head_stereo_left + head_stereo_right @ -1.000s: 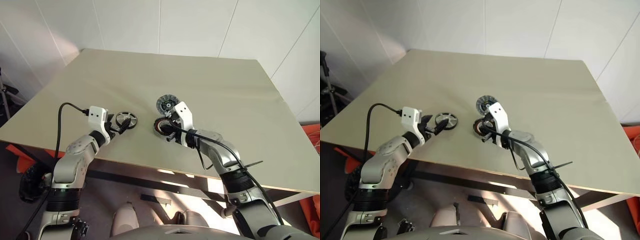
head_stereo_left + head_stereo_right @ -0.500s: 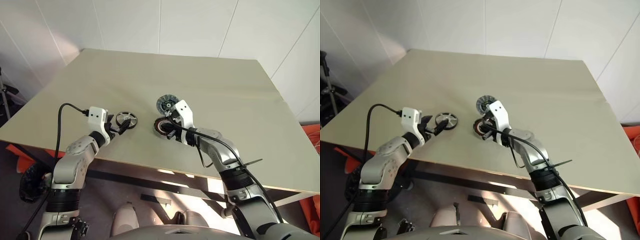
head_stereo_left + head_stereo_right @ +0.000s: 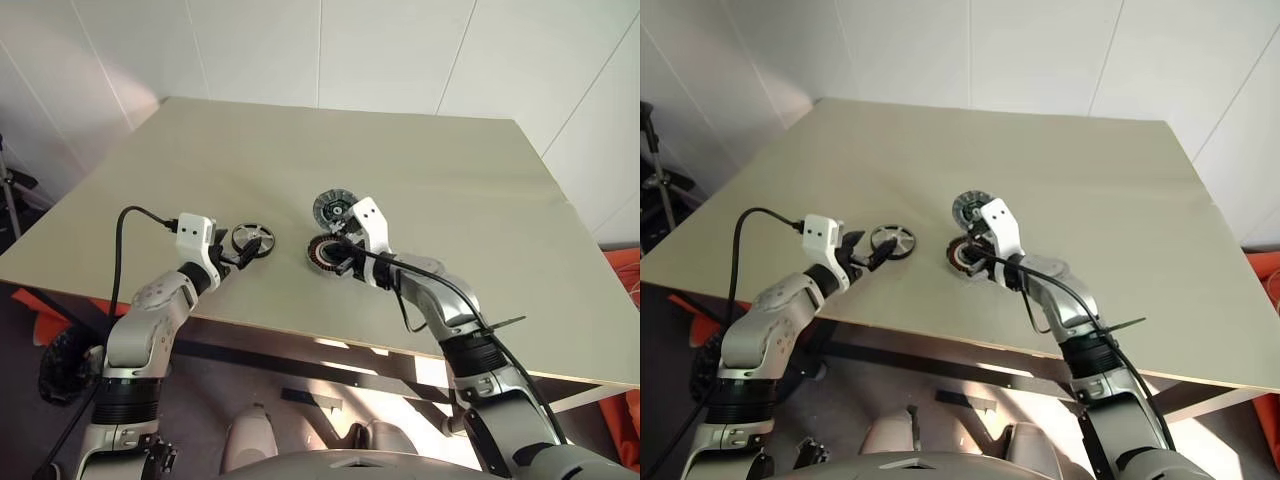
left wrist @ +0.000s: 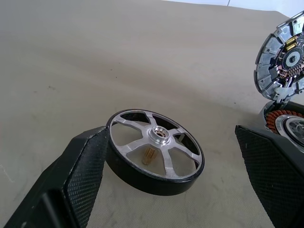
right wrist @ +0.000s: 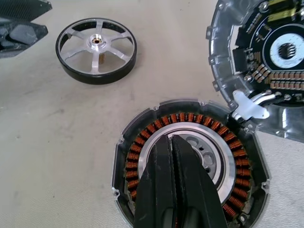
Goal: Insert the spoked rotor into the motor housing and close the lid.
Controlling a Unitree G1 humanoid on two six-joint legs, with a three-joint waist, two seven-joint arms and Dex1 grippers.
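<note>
The spoked rotor lies flat on the table, just beyond and below the spread fingers of the left gripper, neither finger touching its rim; the right gripper, fingers pressed together, hangs over the motor housing; the lid stands tilted open, hinged beside the housing.

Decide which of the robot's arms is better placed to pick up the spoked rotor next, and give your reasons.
Left. The left gripper is open with the spoked rotor just beyond and below its fingers. The right gripper is shut, fingertips over the centre of the motor housing, apart from the rotor.
</note>
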